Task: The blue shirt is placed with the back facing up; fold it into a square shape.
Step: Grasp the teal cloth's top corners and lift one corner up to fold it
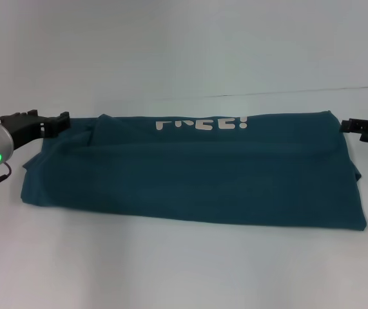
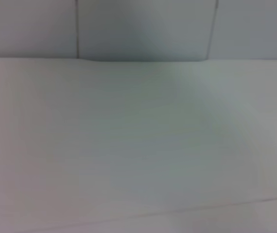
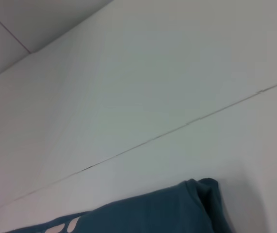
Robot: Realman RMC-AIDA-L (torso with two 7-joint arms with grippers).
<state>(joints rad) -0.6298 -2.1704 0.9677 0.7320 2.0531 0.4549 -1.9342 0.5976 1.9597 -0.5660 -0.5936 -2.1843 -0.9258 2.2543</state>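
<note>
A dark blue-green soft cloth shirt point(image 1: 190, 177) lies folded in a long wide band on the plain white worktop point(image 1: 184, 58).

White letters point(image 1: 202, 123) show upright near its far edge, and the cloth is bunched a bit at its left end. The black left tool point(image 1: 60, 122) sits right at the shirt's far left corner. The black right tool point(image 1: 351, 125) sits just beside the far right corner. I cannot tell if either tool is open or closed.

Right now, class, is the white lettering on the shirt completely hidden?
No, white lettering shows along the far edge of the folded shirt.
</note>
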